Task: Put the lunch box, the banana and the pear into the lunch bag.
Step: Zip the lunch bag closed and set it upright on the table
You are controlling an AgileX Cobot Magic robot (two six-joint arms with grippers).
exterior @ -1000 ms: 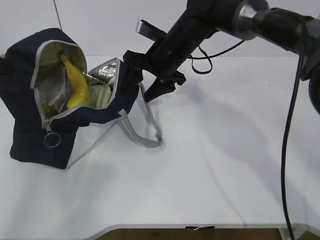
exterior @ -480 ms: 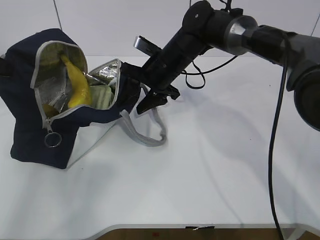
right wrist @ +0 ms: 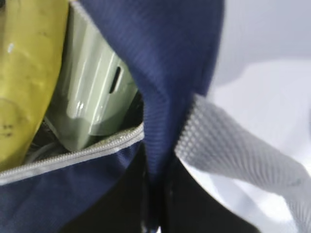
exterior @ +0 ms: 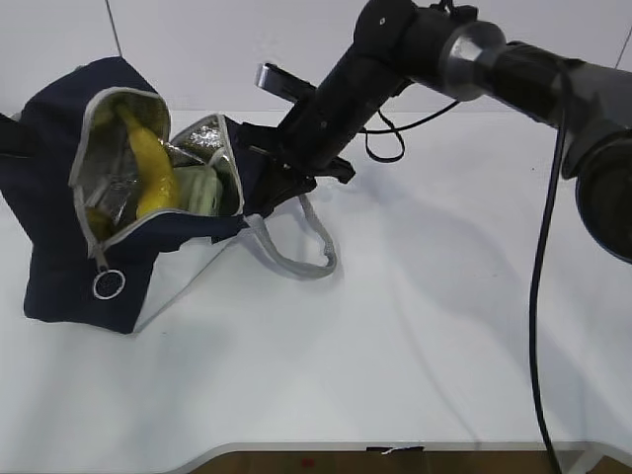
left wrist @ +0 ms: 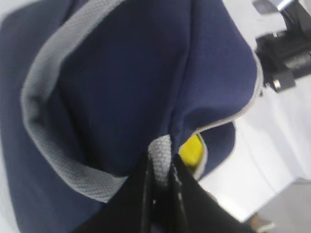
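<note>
The navy lunch bag (exterior: 59, 267) stands at the left with its foil-lined mouth open. Inside it the banana (exterior: 150, 168) stands on end beside the pale green lunch box (exterior: 202, 188). A yellow-orange bit of the pear (exterior: 96, 219) shows low in the opening. My right gripper (exterior: 281, 186) is at the bag's right rim. In the right wrist view it (right wrist: 155, 194) is shut on the navy fabric edge, next to the lunch box (right wrist: 92, 92) and banana (right wrist: 29, 73). My left gripper (left wrist: 160, 179) is shut on the bag's grey webbing handle (left wrist: 159, 155).
The bag's other grey handle (exterior: 306, 247) lies looped on the white table (exterior: 415, 336) just right of the bag. A zipper ring (exterior: 107, 284) hangs at the bag's front. The right arm (exterior: 444, 49) reaches in from the upper right, trailing a black cable.
My right gripper came down and left onto the bag's right rim and shut on the fabric. The bag's mouth and loose handle shifted slightly. The left gripper kept its hold.
</note>
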